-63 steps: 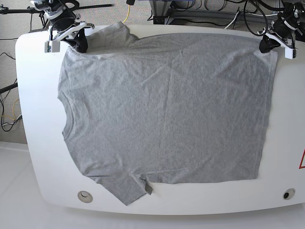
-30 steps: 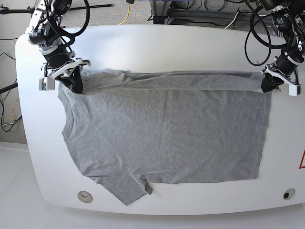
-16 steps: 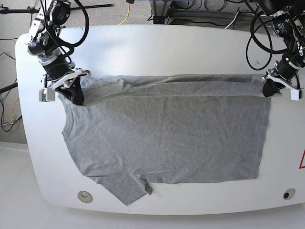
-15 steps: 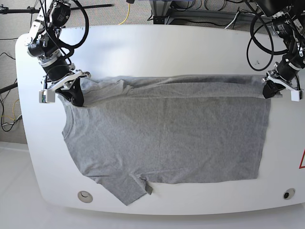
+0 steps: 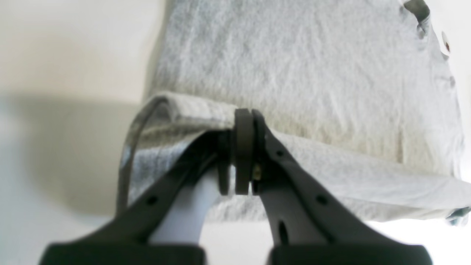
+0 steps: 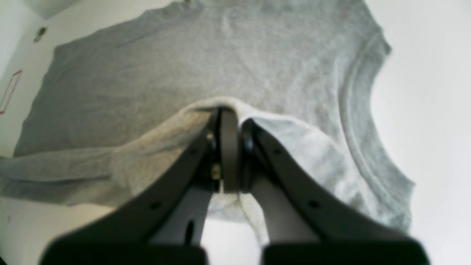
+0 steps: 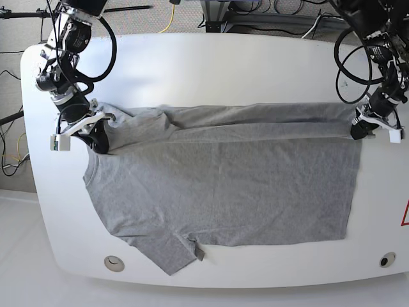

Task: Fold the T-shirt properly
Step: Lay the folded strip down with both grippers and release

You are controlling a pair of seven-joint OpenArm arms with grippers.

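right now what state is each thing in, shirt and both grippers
T-shirt: flat on the table, plain side up, far long edge lifted and partly folded over toward the near side, near sleeve spread out
left gripper: shut on the T-shirt's hem corner
right gripper: shut on the T-shirt's shoulder edge near the collar

Bare table [image 7: 211,64] beyond T-shirt [image 7: 223,185] seems unobstructed.

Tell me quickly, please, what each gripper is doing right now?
Left gripper: closed on the T-shirt hem corner.
Right gripper: closed on the T-shirt's shoulder edge.
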